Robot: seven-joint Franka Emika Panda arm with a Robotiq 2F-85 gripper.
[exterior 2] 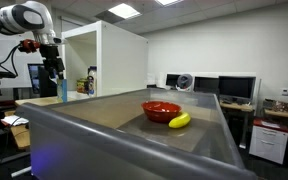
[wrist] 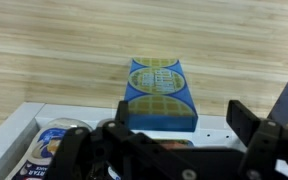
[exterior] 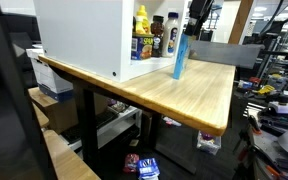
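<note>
Gripper [exterior: 193, 24] hangs from the arm with its 2 fingers [wrist: 247, 125] spread wide apart, holding nothing. Directly below it stands a blue box [exterior: 180, 56], upright on a wooden table [exterior: 199, 95]. In both exterior views the fingertips sit just above the top of the box, and whether they touch it cannot be told. The wrist view shows the gripper [wrist: 166, 140] coming in from the bottom edge, with the blue box [wrist: 162, 95] lying ahead between the lines of the 2 fingers. The face turned to the camera carries a yellow round print.

Just beside the gripper, close to the box, is a white cabinet [exterior: 84, 35] resting on the same table with its open front turned toward the gripper. Inside stand a yellow bottle [exterior: 141, 20] and a dark bottle [exterior: 172, 36]. The wrist view shows the cabinet's white edge [wrist: 24, 115] under the gripper and a round tin [wrist: 56, 142] next to the left-hand finger.

In an exterior view the gripper [exterior 2: 55, 68] and blue box [exterior 2: 62, 90] are at the far end of the surface. Well apart from the gripper, toward the camera, a red bowl [exterior 2: 161, 109] sits on a grey surface [exterior 2: 104, 125] with a banana [exterior 2: 180, 120] touching or just beside it
</note>
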